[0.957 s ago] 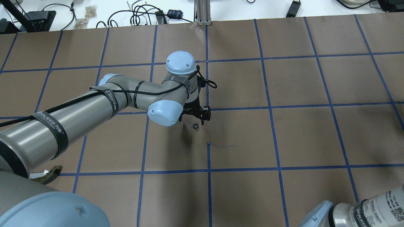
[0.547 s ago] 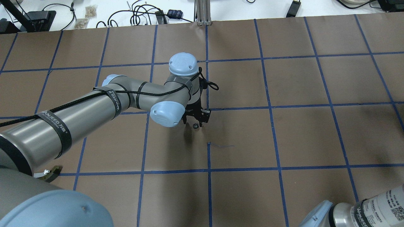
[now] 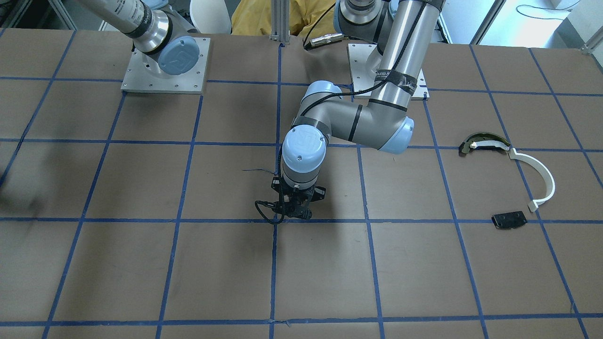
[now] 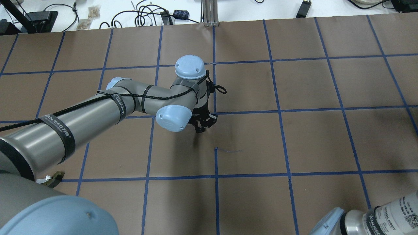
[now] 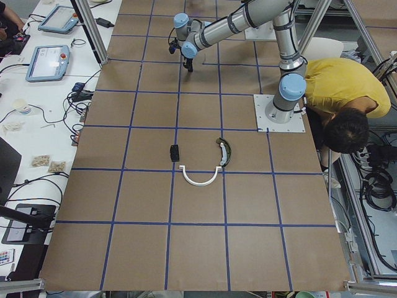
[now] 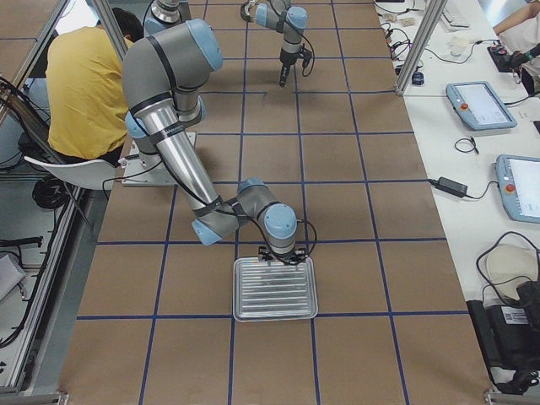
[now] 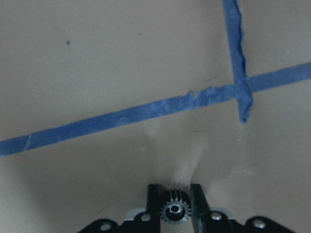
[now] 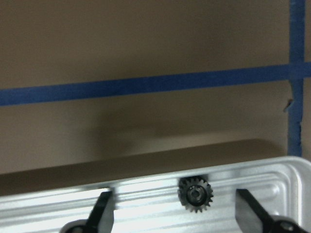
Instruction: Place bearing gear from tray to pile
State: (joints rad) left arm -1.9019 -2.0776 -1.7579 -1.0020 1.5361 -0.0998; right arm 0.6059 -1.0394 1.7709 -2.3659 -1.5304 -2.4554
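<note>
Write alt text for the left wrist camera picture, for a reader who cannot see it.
The left gripper is shut on a small toothed gear at the bottom edge of the picture. Behind it lies the brown table, crossed by blue tape lines.

Even overhead light falls on the brown paper-covered table point(image 4: 294, 137); soft shadows lie beside the grey jointed left arm point(image 4: 98, 114). Wrist views are soft; glare whitens the ribbed silver metal tray point(image 8: 146, 208).

I count two bearing gears point(image 7: 175, 212), one tray point(image 6: 274, 295), one white strip point(image 3: 552, 187), one olive arc point(image 3: 485, 141), one black plate point(image 3: 509, 220).
</note>
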